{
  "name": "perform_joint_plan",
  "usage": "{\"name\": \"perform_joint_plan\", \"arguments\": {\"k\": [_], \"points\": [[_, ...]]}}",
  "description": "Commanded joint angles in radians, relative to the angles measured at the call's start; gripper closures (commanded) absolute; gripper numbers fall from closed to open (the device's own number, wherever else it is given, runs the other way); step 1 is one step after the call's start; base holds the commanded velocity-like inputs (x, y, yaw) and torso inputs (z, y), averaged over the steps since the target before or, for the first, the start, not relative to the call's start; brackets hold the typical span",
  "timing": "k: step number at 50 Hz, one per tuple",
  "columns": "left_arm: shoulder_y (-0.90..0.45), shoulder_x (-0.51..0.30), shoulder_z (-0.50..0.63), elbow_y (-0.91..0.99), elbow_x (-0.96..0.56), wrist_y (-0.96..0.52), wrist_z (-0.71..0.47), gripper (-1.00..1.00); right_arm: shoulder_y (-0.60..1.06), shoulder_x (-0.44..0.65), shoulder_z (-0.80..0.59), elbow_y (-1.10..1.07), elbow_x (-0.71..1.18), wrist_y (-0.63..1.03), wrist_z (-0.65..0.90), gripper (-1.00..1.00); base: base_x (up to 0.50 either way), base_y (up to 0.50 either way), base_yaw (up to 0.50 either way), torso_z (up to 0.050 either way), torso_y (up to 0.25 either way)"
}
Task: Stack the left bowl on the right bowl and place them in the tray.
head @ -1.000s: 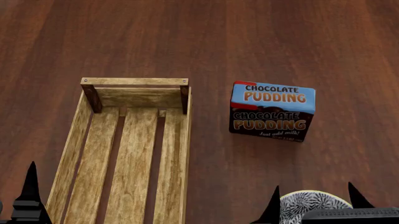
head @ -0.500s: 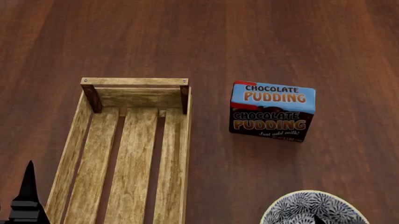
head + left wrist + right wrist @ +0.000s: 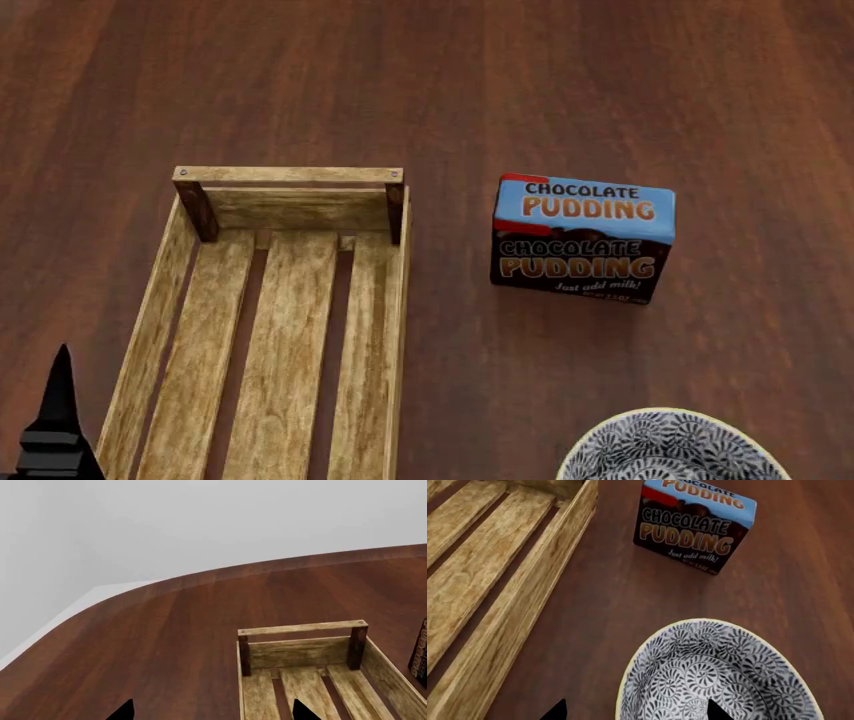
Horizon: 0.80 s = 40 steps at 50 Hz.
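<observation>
A black-and-white patterned bowl (image 3: pixel 667 448) with a cream rim sits at the near right, cut off by the head view's bottom edge. It is the only bowl in view, and I cannot tell whether it is the left bowl or the right bowl. The light-wood tray (image 3: pixel 396 300) lies empty to its left. My right gripper (image 3: pixel 635 713) is open above the bowl (image 3: pixel 720 675), one fingertip over its inside and the other over the table. My left gripper (image 3: pixel 212 714) is open at the tray's (image 3: pixel 300 629) outer left side, holding nothing. One of its fingertips (image 3: pixel 58 405) shows in the head view.
A blue-and-brown chocolate pudding box (image 3: pixel 583 238) stands upright to the right of the tray, well behind the bowl. It also shows beyond the bowl as the pudding box (image 3: pixel 695 526) in the right wrist view. The dark wood table's curved edge (image 3: pixel 133 592) lies beyond the tray's far end.
The right gripper's fingers, over the bowl one second ago, have left the head view, and more of the bowl shows. The left fingertip has barely moved.
</observation>
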Motion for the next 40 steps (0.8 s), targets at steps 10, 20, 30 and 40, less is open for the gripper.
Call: {"name": "perform_joint_plan", "arguments": {"k": [10, 20, 30, 40], "points": [[-0.005, -0.005, 0.002, 0.008, -0.012, -0.007, -0.008, -1.00, -0.021, 0.011, -0.086, 0.104, -0.112, -0.091, -0.081, -1.00, 0.00, 0.00, 0.00, 0.000, 0.000], [-0.016, -0.006, 0.015, -0.001, -0.012, -0.009, -0.013, -1.00, 0.008, 0.010, -0.122, 0.155, -0.138, -0.103, -0.109, -1.00, 0.00, 0.00, 0.00, 0.000, 0.000], [-0.019, -0.009, 0.023, -0.005, -0.011, -0.005, -0.018, -1.00, 0.020, 0.007, -0.160, 0.211, -0.178, -0.138, -0.144, -1.00, 0.00, 0.00, 0.00, 0.000, 0.000], [-0.002, -0.012, 0.024, -0.024, -0.007, 0.023, -0.017, -1.00, 0.034, 0.000, -0.194, 0.241, -0.200, -0.147, -0.156, -1.00, 0.00, 0.00, 0.00, 0.000, 0.000]]}}
